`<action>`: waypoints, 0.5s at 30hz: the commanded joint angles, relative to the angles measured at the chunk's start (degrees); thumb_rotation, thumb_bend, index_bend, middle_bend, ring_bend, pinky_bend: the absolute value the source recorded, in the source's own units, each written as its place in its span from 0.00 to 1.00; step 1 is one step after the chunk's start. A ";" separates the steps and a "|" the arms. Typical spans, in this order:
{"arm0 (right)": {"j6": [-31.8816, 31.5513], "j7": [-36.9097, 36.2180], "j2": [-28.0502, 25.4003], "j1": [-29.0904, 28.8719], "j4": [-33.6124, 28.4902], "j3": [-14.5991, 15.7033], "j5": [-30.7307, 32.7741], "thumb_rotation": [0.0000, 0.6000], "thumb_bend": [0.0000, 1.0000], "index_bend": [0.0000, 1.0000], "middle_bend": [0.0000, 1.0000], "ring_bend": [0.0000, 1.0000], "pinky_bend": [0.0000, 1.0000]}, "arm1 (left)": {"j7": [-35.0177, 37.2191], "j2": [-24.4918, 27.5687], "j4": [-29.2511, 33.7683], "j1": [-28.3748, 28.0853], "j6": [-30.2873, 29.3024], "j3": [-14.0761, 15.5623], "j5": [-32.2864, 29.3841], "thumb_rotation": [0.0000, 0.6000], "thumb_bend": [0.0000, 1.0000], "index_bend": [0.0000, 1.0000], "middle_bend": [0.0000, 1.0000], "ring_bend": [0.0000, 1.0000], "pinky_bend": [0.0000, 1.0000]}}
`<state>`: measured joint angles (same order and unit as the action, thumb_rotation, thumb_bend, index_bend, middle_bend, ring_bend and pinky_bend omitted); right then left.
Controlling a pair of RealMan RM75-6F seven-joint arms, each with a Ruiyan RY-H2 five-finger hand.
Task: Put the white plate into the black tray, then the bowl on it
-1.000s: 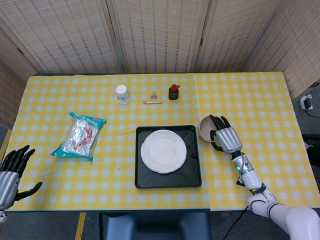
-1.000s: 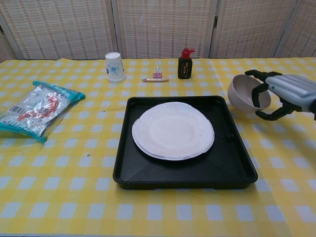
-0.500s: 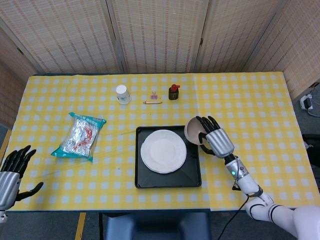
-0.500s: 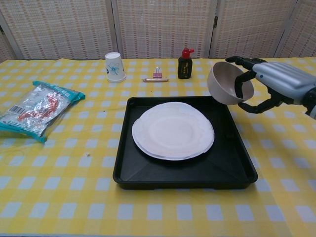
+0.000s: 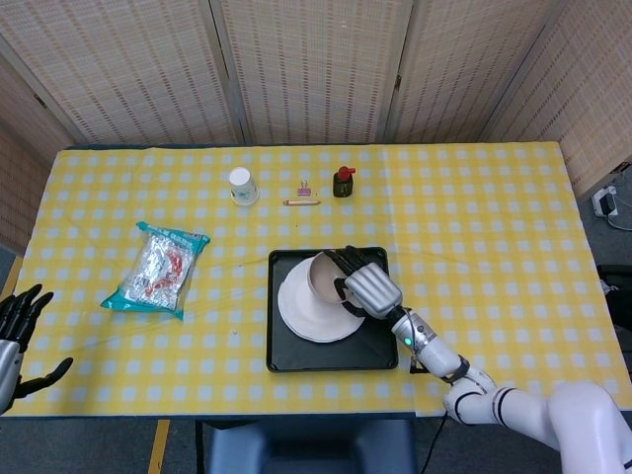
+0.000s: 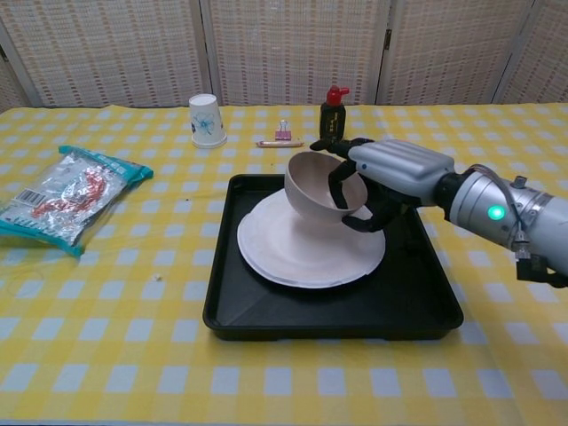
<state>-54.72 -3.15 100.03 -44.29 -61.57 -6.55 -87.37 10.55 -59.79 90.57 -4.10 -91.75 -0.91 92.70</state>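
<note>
The white plate point(image 5: 314, 314) point(image 6: 302, 253) lies inside the black tray point(image 5: 377, 348) point(image 6: 417, 302). My right hand point(image 5: 367, 284) point(image 6: 386, 173) grips the beige bowl point(image 5: 323, 277) point(image 6: 315, 185) by its rim, fingers hooked inside it. The bowl is tilted and sits low over the plate's upper part; I cannot tell whether it touches the plate. My left hand point(image 5: 18, 336) hangs open off the table's front left edge, seen only in the head view.
A foil snack bag point(image 5: 158, 269) point(image 6: 62, 200) lies at the left. A paper cup point(image 5: 241, 185) point(image 6: 206, 120), a pink clip with a small stick point(image 5: 303, 193) point(image 6: 282, 135) and a dark red-capped bottle point(image 5: 343, 182) point(image 6: 333, 115) stand behind the tray.
My right hand has carried the bowl leftwards from the tray's right rear corner to above the plate. The left hand has barely moved.
</note>
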 commanded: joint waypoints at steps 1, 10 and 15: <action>1.70 1.02 1.40 -1.36 0.49 -0.24 0.86 1.00 0.45 0.71 0.04 0.00 0.00 | 0.38 0.27 0.03 0.22 -0.42 -0.14 -0.04 1.00 0.25 0.00 0.05 0.02 0.00; 1.81 2.87 1.85 -1.67 -0.33 0.44 1.10 1.00 0.45 0.71 0.04 0.00 0.00 | 1.31 0.72 0.01 0.55 -1.07 -0.16 0.29 1.00 0.25 0.00 0.05 0.02 0.00; 1.01 4.58 0.68 -1.02 -2.21 0.96 1.20 1.00 0.45 0.71 0.04 0.00 0.00 | 1.09 0.69 0.15 0.61 -1.28 -0.06 0.74 1.00 0.25 0.00 0.05 0.02 0.00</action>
<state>-53.45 1.05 101.07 -45.54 -63.31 -5.76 -86.20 11.65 -59.08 90.71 -3.49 -93.02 -0.99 93.43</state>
